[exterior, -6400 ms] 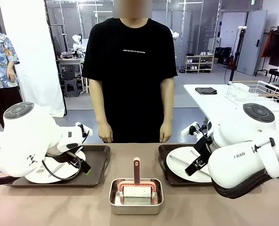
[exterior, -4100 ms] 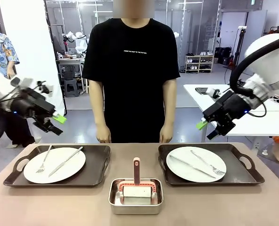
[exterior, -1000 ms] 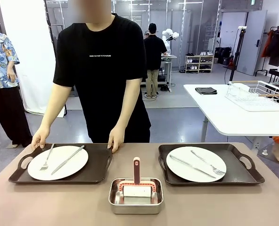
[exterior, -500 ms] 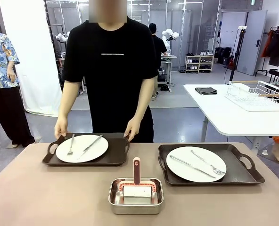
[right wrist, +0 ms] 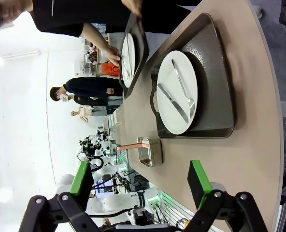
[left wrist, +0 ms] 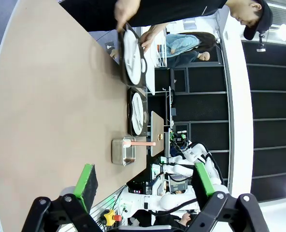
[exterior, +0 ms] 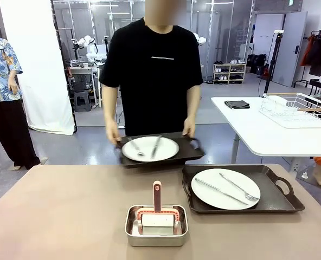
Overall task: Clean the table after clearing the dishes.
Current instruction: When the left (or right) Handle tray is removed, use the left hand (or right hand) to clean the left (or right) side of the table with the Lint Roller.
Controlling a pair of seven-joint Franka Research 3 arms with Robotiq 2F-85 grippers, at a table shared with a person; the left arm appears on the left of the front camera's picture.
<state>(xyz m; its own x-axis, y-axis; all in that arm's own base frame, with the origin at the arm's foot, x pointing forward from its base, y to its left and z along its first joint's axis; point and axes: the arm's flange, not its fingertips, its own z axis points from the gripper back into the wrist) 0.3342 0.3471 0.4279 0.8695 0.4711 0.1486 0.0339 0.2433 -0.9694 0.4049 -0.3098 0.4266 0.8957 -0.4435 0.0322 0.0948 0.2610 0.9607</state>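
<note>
A person stands at the far side holding one dark tray [exterior: 188, 154] in both hands, lifted just above the table's far edge. A white plate [exterior: 168, 147] with cutlery lies on it. A second dark tray [exterior: 274, 201] rests on the taupe table [exterior: 68, 211] at the right, with a white plate [exterior: 225, 187], a knife and a fork. From high above the table's near side, my left gripper [left wrist: 144, 179] looks along the table [left wrist: 46, 96] with its jaws open and empty. Above the same side, my right gripper [right wrist: 139, 178] is open and empty, facing the resting tray [right wrist: 215, 87].
A steel pan [exterior: 156, 230] holding a pink-handled wiper stands at the near middle of the table. A white side table [exterior: 258, 130] with a wire rack [exterior: 296, 108] stands at the right. A dressed mannequin stands far left.
The person has lifted the left tray off the table and carried it to the right, toward the middle. Earlier both arms drew back out of the front view.
</note>
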